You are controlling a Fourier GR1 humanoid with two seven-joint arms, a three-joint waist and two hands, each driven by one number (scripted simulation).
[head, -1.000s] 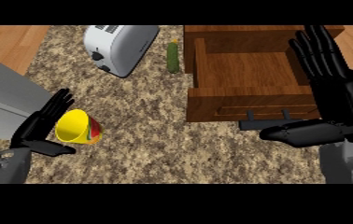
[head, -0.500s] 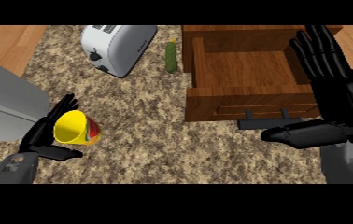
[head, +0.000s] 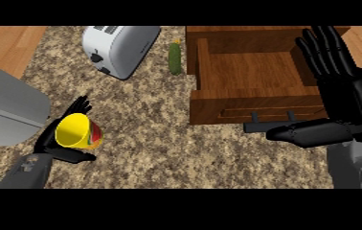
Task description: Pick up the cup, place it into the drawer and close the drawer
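Observation:
A yellow cup (head: 75,131) with a red and green side stands upright at the lower left, its mouth facing up toward the view. My left hand (head: 55,146) is open beside it, fingers behind it and thumb in front of it. The wooden drawer (head: 251,78) stands pulled open at the upper right, its inside bare, its dark handle (head: 272,120) on the front panel. My right hand (head: 332,92) is open at the right edge, fingers straight along the drawer's right wall and thumb stretched toward the handle.
A silver toaster (head: 117,47) stands at the back left. A green cucumber (head: 175,58) lies between it and the drawer. A grey appliance (head: 17,107) fills the left edge. The speckled counter (head: 155,143) spreads between the hands.
The left hand has shifted slightly right around the cup, which has stayed in place. The right hand has barely moved. The view has drifted a little.

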